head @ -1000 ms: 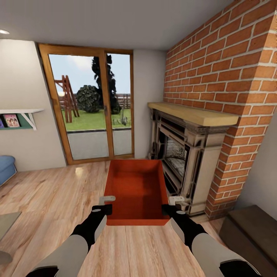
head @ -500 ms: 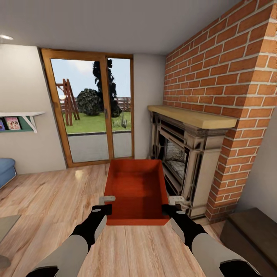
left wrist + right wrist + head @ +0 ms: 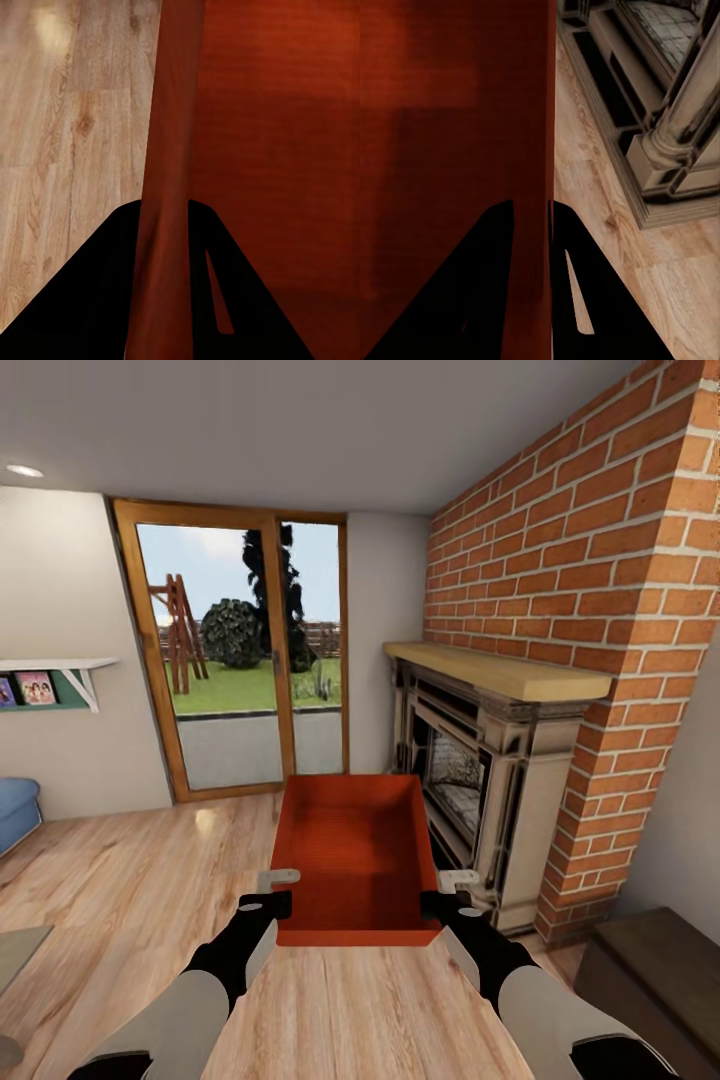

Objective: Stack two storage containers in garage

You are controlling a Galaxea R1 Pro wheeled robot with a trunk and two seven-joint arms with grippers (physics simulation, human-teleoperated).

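Observation:
One red-orange storage container hangs in front of me above the light wood-plank floor of the living room, held level by both arms. My left gripper is shut on its left side wall near the front corner, and my right gripper is shut on its right side wall. The left wrist view has the thin red wall running between the dark fingers of the left gripper. The right wrist view has the other wall pinched by the right gripper. The bin is empty inside.
A brick fireplace with a wooden mantel stands close on the right. A glass patio door is straight ahead. A blue sofa and a wall shelf are at the left, a dark low cabinet at the lower right.
The whole room has slid slightly down in the head view, so the camera has moved. The container and both grippers keep the same place in the picture.

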